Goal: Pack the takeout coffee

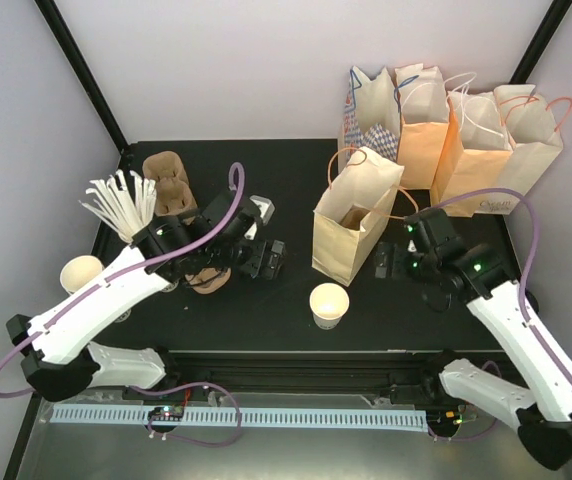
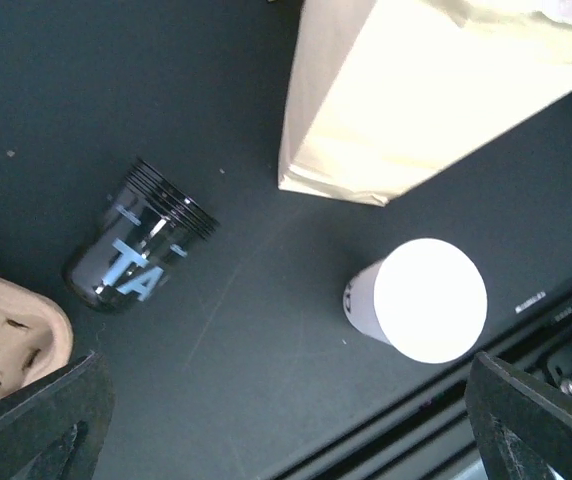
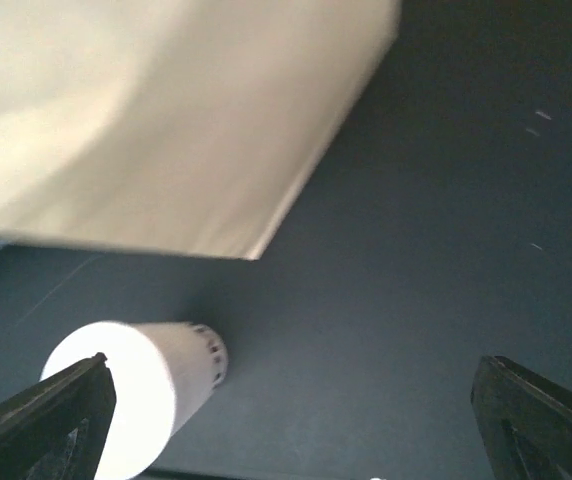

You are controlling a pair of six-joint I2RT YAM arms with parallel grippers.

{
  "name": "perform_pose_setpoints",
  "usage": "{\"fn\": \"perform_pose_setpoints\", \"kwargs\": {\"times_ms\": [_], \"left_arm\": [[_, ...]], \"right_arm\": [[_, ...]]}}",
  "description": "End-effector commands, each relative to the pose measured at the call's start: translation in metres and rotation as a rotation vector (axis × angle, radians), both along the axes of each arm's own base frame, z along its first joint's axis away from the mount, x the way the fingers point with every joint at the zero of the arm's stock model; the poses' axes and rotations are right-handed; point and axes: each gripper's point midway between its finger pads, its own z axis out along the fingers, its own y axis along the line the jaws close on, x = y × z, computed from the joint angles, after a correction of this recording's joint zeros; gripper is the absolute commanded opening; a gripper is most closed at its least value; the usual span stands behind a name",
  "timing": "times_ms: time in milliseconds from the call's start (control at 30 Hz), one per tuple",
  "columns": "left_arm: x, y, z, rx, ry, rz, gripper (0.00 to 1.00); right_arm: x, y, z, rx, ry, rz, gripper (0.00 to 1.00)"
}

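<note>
The takeout coffee cup (image 1: 328,303) stands upright on the tabletop (image 1: 256,312), long axis vertical, mouth up; my left fingers (image 2: 36,425) and right fingers (image 3: 541,425) spread wide, holding nothing.

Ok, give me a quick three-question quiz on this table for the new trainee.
1. True or false: the white cup stands upright with no lid.
2. The black cup is: A upright, B lying on its side, C inside the white cup.
3. What do the left end effector and the right end effector hold?
Key: 1 true; 2 B; 3 nothing, both are open.
</note>
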Motion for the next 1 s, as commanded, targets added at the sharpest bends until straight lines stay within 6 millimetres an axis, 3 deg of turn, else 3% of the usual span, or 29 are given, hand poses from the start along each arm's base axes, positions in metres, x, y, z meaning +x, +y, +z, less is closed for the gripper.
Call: {"fn": "perform_pose_setpoints", "kwargs": {"times_ms": [0,100,200,433,533,633,767,967], "left_arm": [[0.013,0.018,0.025,-0.060,-0.161,0.090,0.99],[0.013,0.038,0.030,-0.119,-0.180,0.174,0.99],[0.010,0.041,0.039,-0.197,-0.200,0.157,0.99],[-0.004,0.017,0.039,-0.272,-0.136,0.028,0.99],[-0.009,0.010,0.038,-0.297,-0.098,-0.004,0.99],[-0.015,0.003,0.038,-0.325,-0.083,-0.048,0.99],[-0.020,-0.003,0.034,-0.331,-0.053,-0.088,0.99],[-0.027,-0.007,0.022,-0.320,-0.004,-0.124,0.99]], "right_arm": [[-0.001,-0.045,-0.024,-0.012,0.178,-0.254,1.00],[0.007,-0.070,-0.031,0.004,0.253,-0.380,1.00],[0.022,-0.093,-0.031,0.027,0.259,-0.453,1.00],[0.048,-0.184,-0.013,-0.055,0.200,-0.818,1.00],[0.046,-0.227,-0.017,-0.097,0.245,-0.989,1.00],[0.046,-0.257,-0.029,-0.058,0.286,-1.099,1.00],[0.052,-0.277,-0.044,0.014,0.295,-1.171,1.00],[0.062,-0.287,-0.075,0.038,0.402,-1.187,0.99]]}}
